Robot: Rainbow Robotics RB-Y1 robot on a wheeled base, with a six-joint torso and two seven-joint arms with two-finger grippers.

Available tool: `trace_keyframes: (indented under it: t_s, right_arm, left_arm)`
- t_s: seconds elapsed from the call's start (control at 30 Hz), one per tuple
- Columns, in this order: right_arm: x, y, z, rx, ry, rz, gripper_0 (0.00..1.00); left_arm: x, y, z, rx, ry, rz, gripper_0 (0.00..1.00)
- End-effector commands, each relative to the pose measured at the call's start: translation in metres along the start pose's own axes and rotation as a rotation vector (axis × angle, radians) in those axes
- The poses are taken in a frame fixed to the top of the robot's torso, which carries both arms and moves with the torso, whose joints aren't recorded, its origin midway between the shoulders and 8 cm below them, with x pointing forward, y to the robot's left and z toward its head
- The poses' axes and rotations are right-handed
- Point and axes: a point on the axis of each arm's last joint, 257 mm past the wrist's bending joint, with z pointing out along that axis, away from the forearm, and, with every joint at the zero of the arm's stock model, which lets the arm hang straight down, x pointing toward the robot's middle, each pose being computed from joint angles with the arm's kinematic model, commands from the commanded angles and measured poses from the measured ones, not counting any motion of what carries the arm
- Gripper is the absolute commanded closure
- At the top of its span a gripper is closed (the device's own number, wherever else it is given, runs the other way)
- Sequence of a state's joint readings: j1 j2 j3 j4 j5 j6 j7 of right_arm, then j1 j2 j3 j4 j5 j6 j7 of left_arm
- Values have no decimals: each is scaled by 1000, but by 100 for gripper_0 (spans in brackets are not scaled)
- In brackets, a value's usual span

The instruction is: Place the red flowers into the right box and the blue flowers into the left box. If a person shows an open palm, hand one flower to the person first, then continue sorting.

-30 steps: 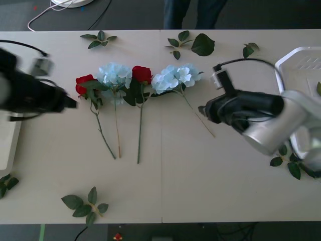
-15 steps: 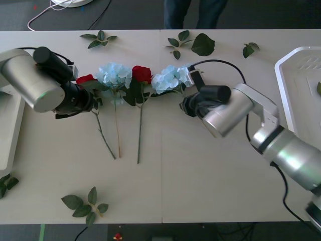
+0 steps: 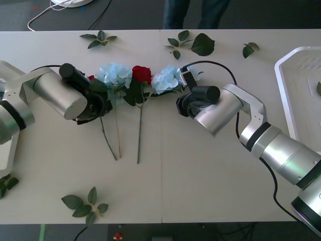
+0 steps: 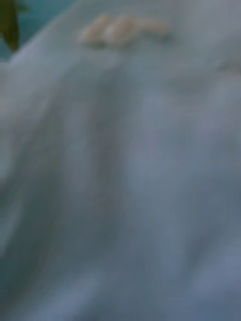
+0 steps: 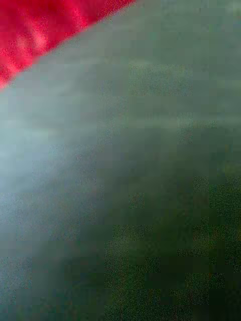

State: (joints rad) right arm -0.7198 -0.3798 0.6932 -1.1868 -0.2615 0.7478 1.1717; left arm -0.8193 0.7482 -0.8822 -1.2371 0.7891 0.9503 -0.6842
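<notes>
Stems are the part to take here, not the heads. Both pincers are down among the flowers in the middle of the table (image 3: 210, 191), and this looks like the grasping step for two flowers at once.

The left pincer (image 3: 95, 106) sits on the leftmost red rose (image 3: 91, 78), whose head is almost hidden behind the wrist; its thin green stem (image 3: 108, 143) runs out from under the pincer toward the robot. The right pincer (image 3: 181, 104) is pressed against the right-hand blue flower (image 3: 168, 79), just below its fluffy head. Whether either pincer is open or closed on anything I cannot tell: the wrists cover the fingers from above, and the wrist cameras are too close to the petals to show them.

To do this well, each pincer should close low on the wiry stem just under the head, lift straight up, and avoid snagging the neighbours. Between the two pincers lie another blue flower (image 3: 114, 75) and a second red rose (image 3: 141, 74), their dark leaves overlapping, so a sideways drag would likely pull them along.

The roses are compact and round; the blue clusters are wider, soft and easily crushed. The right box (image 3: 296, 95), white and perforated, lies beyond the right pincer; the left box (image 3: 6, 155) shows as a beige rim behind the left arm.
</notes>
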Motion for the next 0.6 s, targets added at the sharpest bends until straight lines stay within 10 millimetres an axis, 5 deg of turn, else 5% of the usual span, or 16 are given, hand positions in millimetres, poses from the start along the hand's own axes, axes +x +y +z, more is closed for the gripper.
trace_keyframes:
  t_s: [0.03,0.07,0.1,0.37,0.6]
  right_arm:
    - [-34,21,-5,-25,-59,-20,100]
    - [-35,20,-5,-25,-60,-19,100]
    - [-34,20,-5,-24,-58,-17,100]
    - [-36,18,-5,-24,-66,-14,100]
    - [-67,13,-21,-44,-156,-21,100]
  left_arm:
    - [-16,-18,-7,22,-36,65,52]
    - [-15,-17,-6,22,-34,63,90]
    - [-16,-18,-7,21,-36,63,100]
    - [-18,-11,-6,8,-44,62,100]
    - [-27,-11,-8,16,-73,63,100]
